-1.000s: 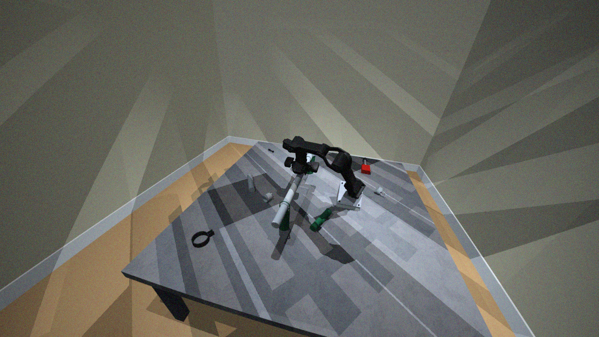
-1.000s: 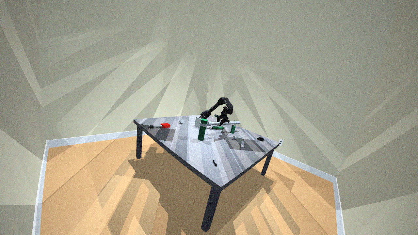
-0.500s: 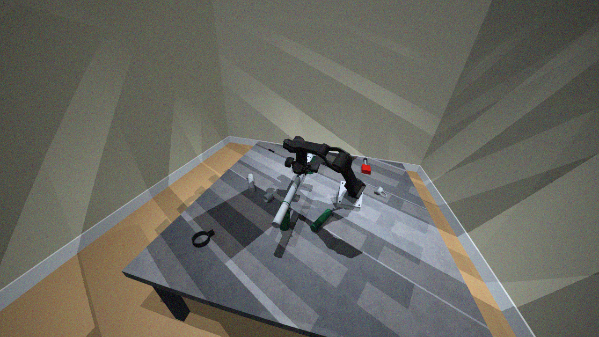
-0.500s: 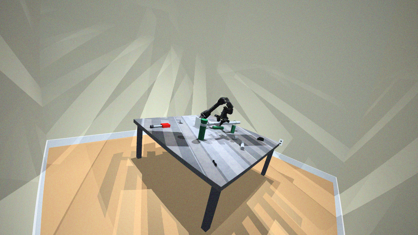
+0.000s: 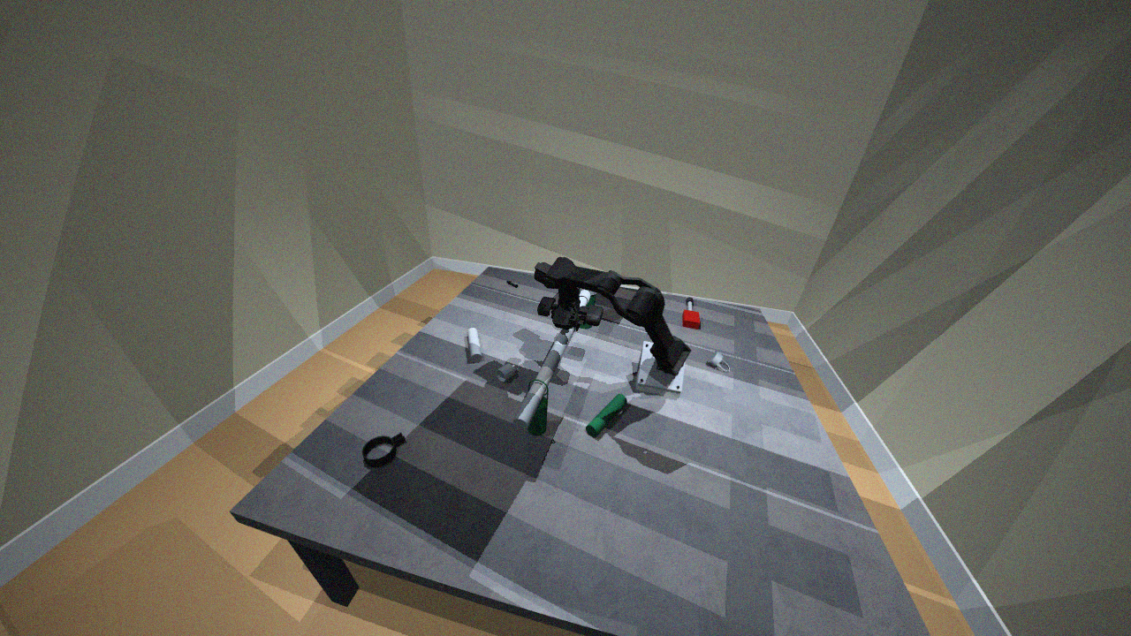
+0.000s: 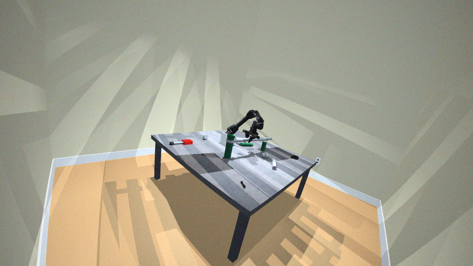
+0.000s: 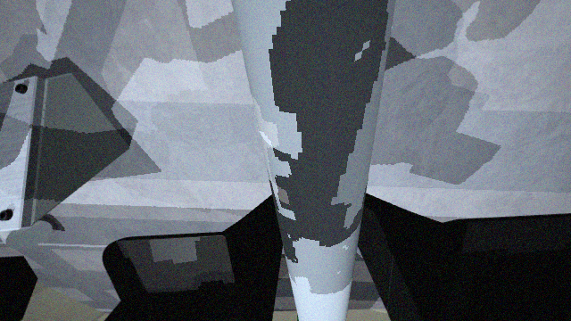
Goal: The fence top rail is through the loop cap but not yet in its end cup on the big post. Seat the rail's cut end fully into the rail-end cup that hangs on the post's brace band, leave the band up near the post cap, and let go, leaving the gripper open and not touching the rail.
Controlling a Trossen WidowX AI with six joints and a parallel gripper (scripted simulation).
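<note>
Fence top rail (image 5: 545,371) (image 6: 261,139) (image 7: 321,134) is running between the two green posts, gripper (image 5: 566,319) (image 6: 251,139) (image 7: 312,194) clamping it.
So the fingers are standing partly open, squeezing the pale rail from both sides, with one end pointing at the big post (image 6: 228,147) and the other sticking out past the short green post (image 5: 538,419) (image 6: 263,146); can't tell how far it's sitting in the cup. Everything's resting on a grey, plank-patterned table (image 5: 633,506) (image 6: 204,165) (image 7: 201,143), dark legs standing on an orange-tan wood floor (image 5: 197,553) (image 6: 75,198). Beige-grey walls (image 5: 617,118) (image 6: 231,33) are catching streaky light, white baseboards (image 5: 197,423) (image 6: 99,156) are running along the bottom, and a white outlet plate (image 6: 317,160) is showing just past the table corner.
</note>
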